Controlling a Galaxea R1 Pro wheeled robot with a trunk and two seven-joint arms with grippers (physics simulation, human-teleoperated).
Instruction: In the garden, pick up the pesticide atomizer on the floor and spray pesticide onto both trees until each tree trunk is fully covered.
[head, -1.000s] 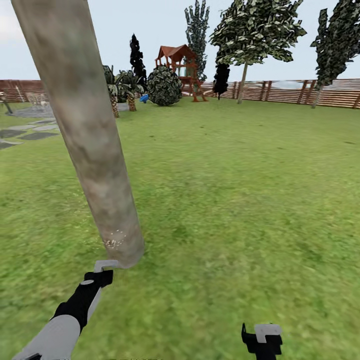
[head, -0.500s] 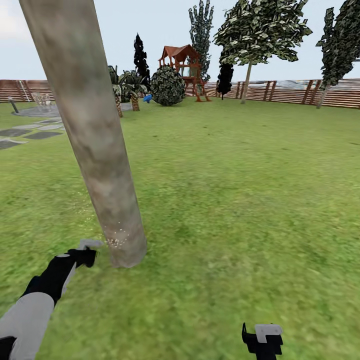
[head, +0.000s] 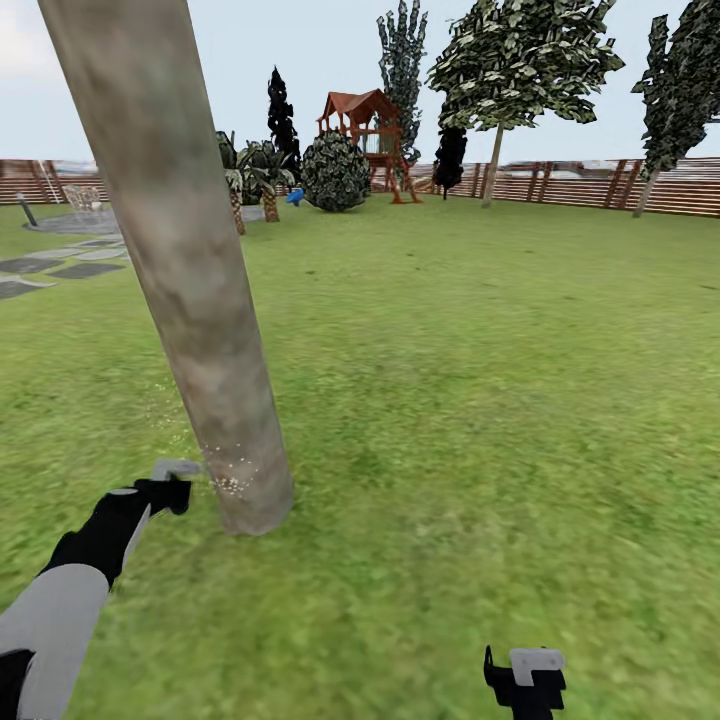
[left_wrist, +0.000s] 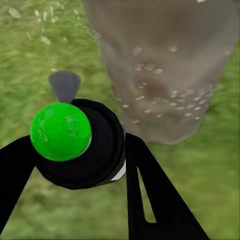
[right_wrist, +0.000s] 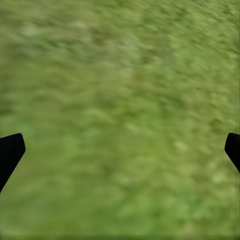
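Note:
The pesticide atomizer (left_wrist: 100, 150), a black cylinder whose top (left_wrist: 60, 131) shows green and whose grey nozzle points ahead, sits in my left gripper (left_wrist: 80, 146), which is shut on it. In the head view the left gripper (head: 172, 484) hangs low, just left of the near tree trunk (head: 190, 290). Whitish pesticide specks (head: 232, 481) dot the trunk's base, and the left wrist view shows the same pesticide specks (left_wrist: 155, 95) on the tree trunk (left_wrist: 165, 65). The other tree (head: 515, 60) stands far off by the fence. My right gripper (head: 526, 678) is open over grass.
Lawn stretches ahead to a slatted wooden fence (head: 600, 185). A playhouse (head: 362, 125), a round bush (head: 333, 172) and palm plants (head: 250, 180) stand at the back. Grey stone slabs (head: 50, 265) and a bollard lamp (head: 27, 209) lie far left.
The view shifted slightly a second ago. My left gripper with the atomizer has drawn back left from under the trunk's base and risen a little; more specks show on the trunk.

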